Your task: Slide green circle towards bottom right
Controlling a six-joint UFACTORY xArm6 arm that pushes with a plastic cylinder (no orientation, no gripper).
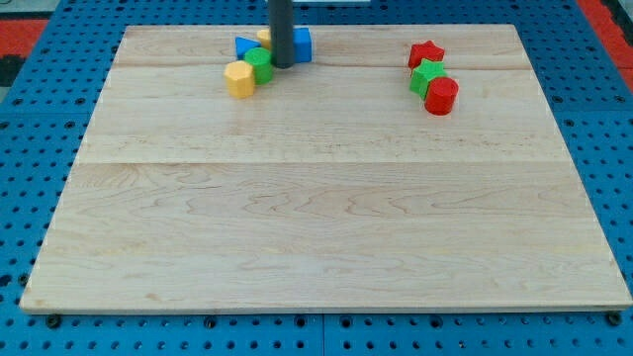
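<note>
The green circle lies near the board's top edge, left of centre, in a tight cluster. My tip stands just to its right, touching or nearly touching it. A yellow hexagon-like block sits at the circle's lower left. A blue block lies above and left of it. Another blue block shows right of the rod. A yellow block peeks out behind the rod, mostly hidden.
At the top right stand a red star, a green block below it, and a red cylinder-like block lower still. The wooden board lies on a blue pegboard surface.
</note>
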